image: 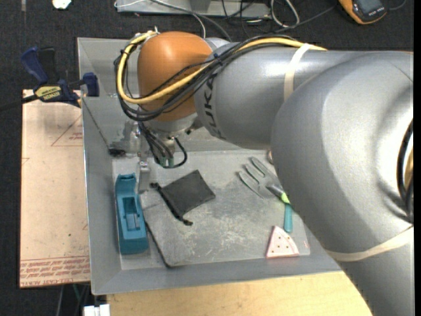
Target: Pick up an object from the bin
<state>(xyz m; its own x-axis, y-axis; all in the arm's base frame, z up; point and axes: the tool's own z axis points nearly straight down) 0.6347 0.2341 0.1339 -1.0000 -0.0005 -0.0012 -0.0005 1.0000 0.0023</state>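
Jaws: my gripper [141,166], wide or narrow, cannot tell.
Teal oblong plastic block [130,214] just below them in view; dark grey square pad [187,193] to their lower right.

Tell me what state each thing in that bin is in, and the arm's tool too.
teal plastic block: lying flat along the bin's left wall, not held.
dark square pad with a thin strap: lying flat mid-bin, untouched.
grey fork with a green handle: lying flat at the right, partly hidden by the arm.
pink dotted triangle: lying flat near the front right corner.
tool: low over the teal block's far end.
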